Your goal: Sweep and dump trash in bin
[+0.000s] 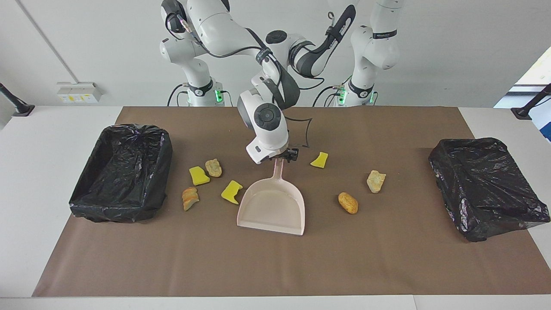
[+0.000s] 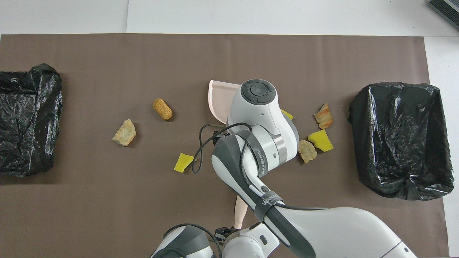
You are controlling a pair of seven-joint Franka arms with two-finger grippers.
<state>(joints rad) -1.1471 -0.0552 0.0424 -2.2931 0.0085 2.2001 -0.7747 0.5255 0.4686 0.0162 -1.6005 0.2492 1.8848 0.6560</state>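
Counted around the one pink dustpan: three yellow wedges, two tan lumps, two orange-brown chunks. Also two black-lined bins, one toward each end of the tabletop.

High facing camera across the table; steep overhead above robots; both sharing the tabletop.

right arm reaching low over the table middle, right pincer pointing down, left arm also low
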